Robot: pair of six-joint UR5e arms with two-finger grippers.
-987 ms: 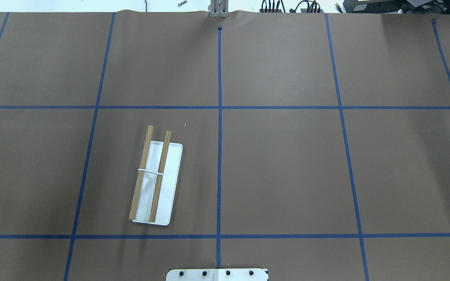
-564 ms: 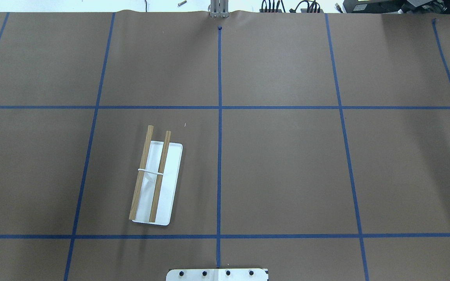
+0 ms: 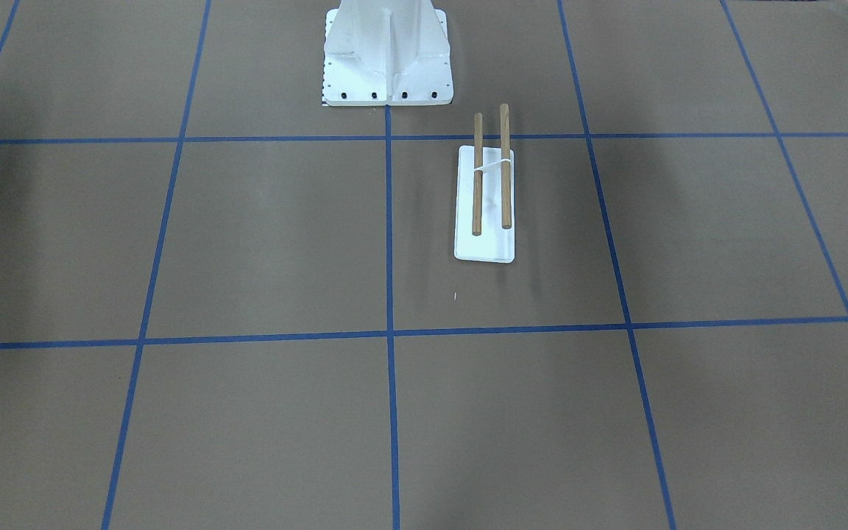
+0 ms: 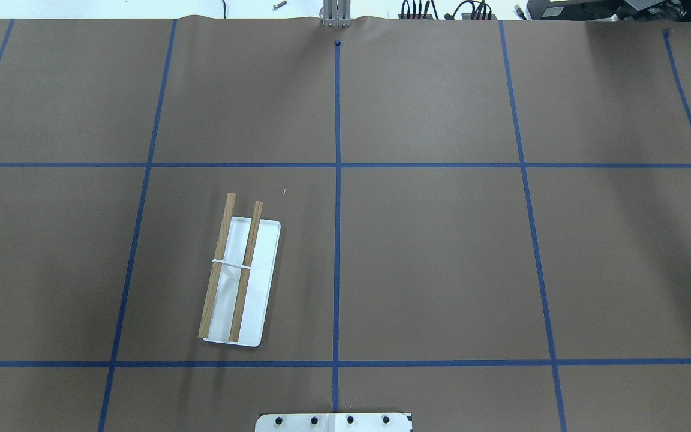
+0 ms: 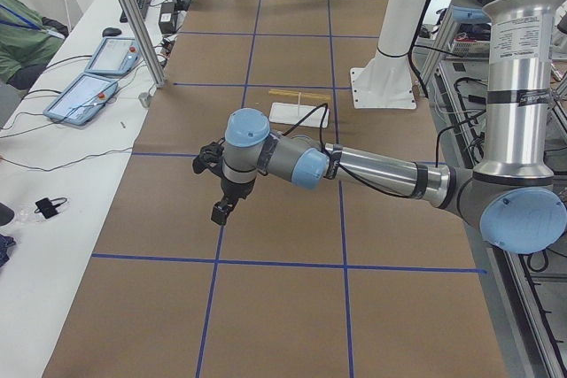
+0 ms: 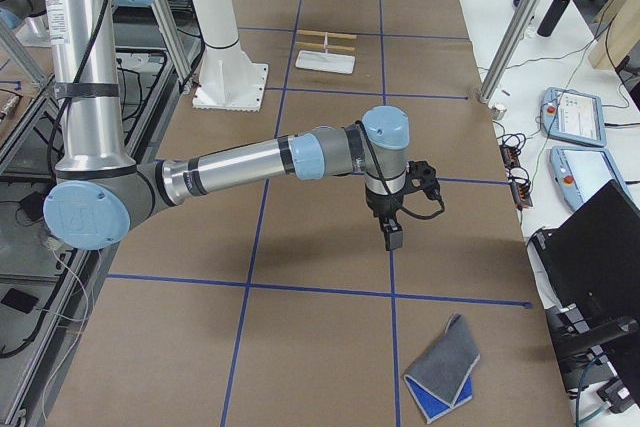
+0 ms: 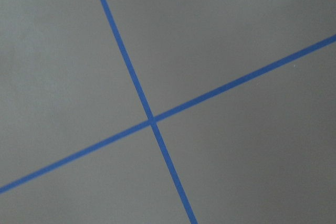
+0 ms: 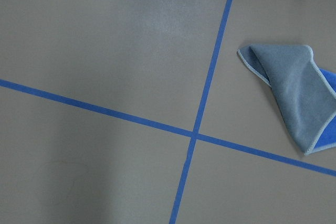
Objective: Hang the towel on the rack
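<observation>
The towel (image 6: 441, 371) lies well apart from the rack (image 4: 237, 276). I should pinch its folded edge with my right gripper (image 6: 393, 240); whether that's open, I cannot tell.

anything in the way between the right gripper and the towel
Nothing visible does. In the exterior right view the right gripper hangs over the table, apart from the towel, which lies flat nearer that camera. Only bare table and blue tape lines show between them, and the right wrist view shows the same.
</observation>
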